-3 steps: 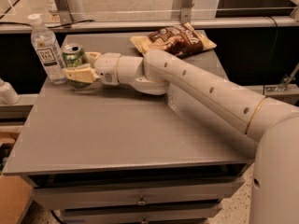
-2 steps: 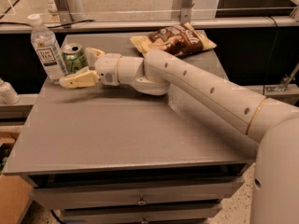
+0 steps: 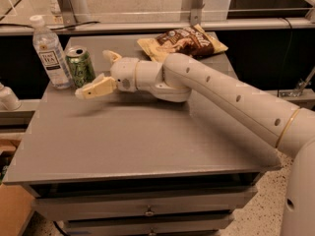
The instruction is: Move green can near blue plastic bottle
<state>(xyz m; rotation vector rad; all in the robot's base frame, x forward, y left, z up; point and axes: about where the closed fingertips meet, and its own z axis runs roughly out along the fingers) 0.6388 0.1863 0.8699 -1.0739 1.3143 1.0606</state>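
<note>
The green can [image 3: 80, 66] stands upright on the grey table [image 3: 128, 141] at the back left, right beside the blue plastic bottle [image 3: 50, 53], which stands just left of it. My gripper [image 3: 96, 73] is just right of the can, open and empty. One finger [image 3: 96, 88] points forward left below the can and the other [image 3: 112, 56] sticks up behind. Neither touches the can.
A brown and yellow chip bag [image 3: 184, 42] lies at the back of the table behind my arm. A metal rail and posts [image 3: 147, 26] run behind the table. Drawers [image 3: 147, 211] sit under the tabletop. A white object [image 3: 7, 98] is off the left edge.
My gripper has let go of the green can and drawn back to the right. The can stays standing next to the bottle.
</note>
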